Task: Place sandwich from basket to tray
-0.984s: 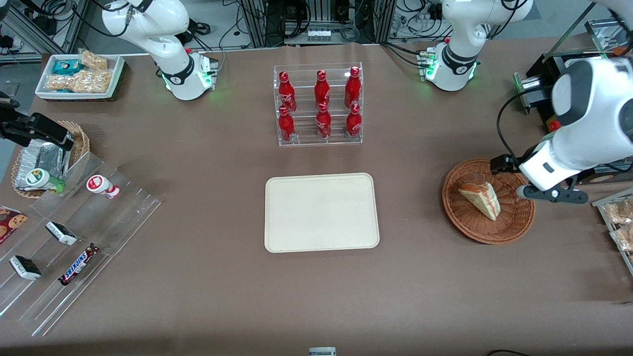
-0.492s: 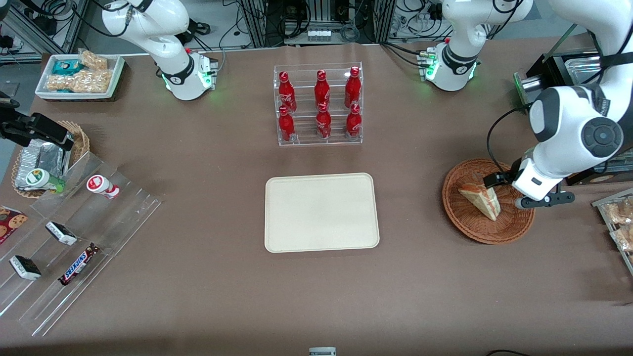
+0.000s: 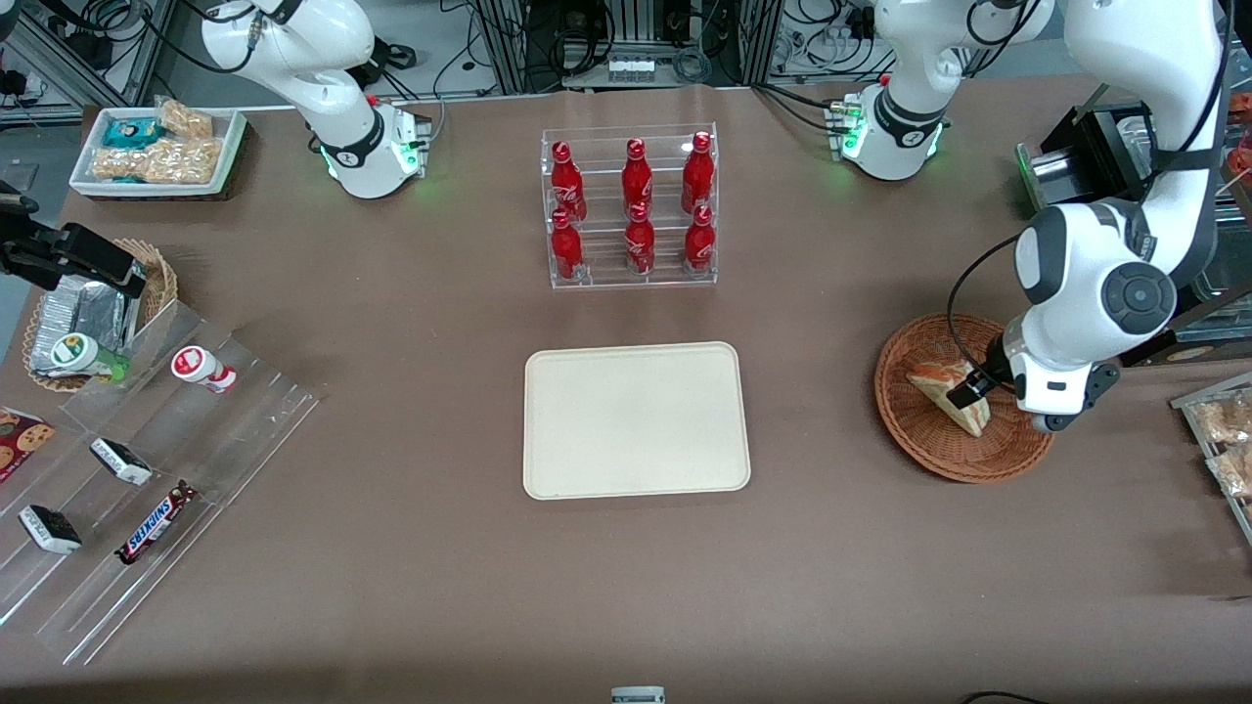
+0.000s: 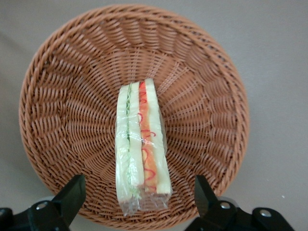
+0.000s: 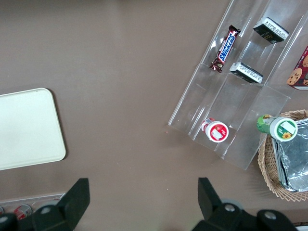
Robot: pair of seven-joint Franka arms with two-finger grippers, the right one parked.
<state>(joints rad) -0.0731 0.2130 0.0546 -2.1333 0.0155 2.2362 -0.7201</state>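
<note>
The sandwich (image 3: 941,389), a plastic-wrapped wedge of pale bread with orange-red and green layers, lies in the round brown wicker basket (image 3: 919,450) toward the working arm's end of the table. In the left wrist view the sandwich (image 4: 141,149) lies in the middle of the basket (image 4: 62,86). My gripper (image 3: 978,391) hangs just above the basket, over the sandwich. It is open (image 4: 139,199), one finger on each side of the sandwich's wide end, clear of it. The cream tray (image 3: 636,420) lies bare at the table's middle.
A clear rack of red bottles (image 3: 631,205) stands farther from the camera than the tray. A clear stepped shelf (image 3: 147,469) with snacks and a small wicker basket (image 3: 93,313) lie toward the parked arm's end. A snack tray (image 3: 1223,440) lies beside the basket.
My gripper has come down over the sandwich. The sandwich has not moved.
</note>
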